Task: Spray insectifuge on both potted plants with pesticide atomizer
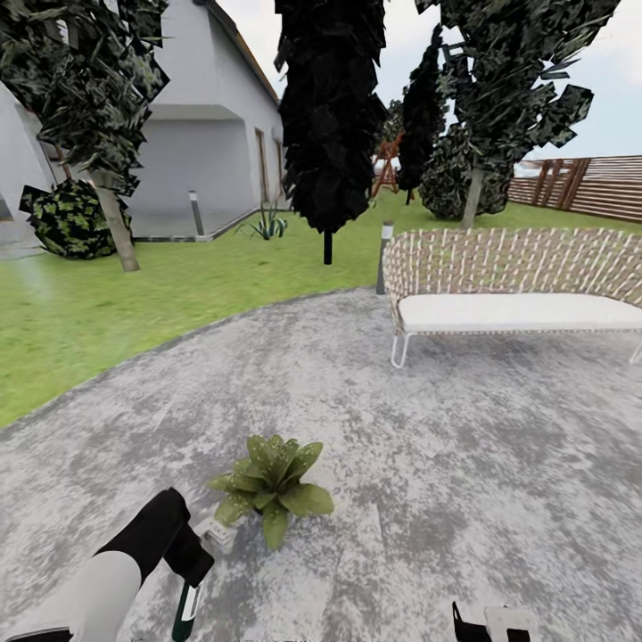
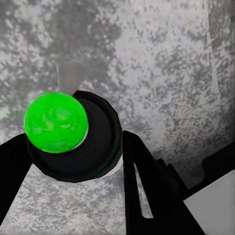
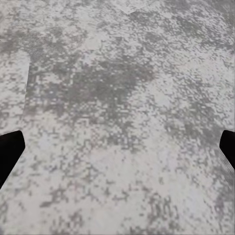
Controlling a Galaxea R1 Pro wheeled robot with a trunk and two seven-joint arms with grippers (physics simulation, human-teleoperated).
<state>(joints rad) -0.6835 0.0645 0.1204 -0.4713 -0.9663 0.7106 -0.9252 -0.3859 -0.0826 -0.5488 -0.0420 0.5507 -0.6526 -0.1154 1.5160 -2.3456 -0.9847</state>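
My left gripper (image 1: 189, 584) is shut on the pesticide atomizer (image 1: 185, 615), a slim dark green bottle hanging downward at the lower left of the head view. Seen end-on in the left wrist view, the atomizer (image 2: 98, 139) is a dark round body with a bright green cap, held between black fingers (image 2: 147, 191) over the grey paving. One potted plant (image 1: 270, 481), a rosette of pointed green leaves, stands on the round patio (image 1: 464, 464) just ahead and right of that gripper. The right gripper (image 1: 489, 626) sits low at the bottom edge; in its wrist view the gripper (image 3: 117, 152) is open over bare paving.
A woven bench with a white cushion (image 1: 517, 299) stands on the patio's far right, a short lamp post (image 1: 384, 257) beside it. Lawn (image 1: 134, 303) borders the patio on the left. Beyond are dark trees (image 1: 328, 116), a round bush (image 1: 69, 218), a house and a slatted fence (image 1: 588, 185).
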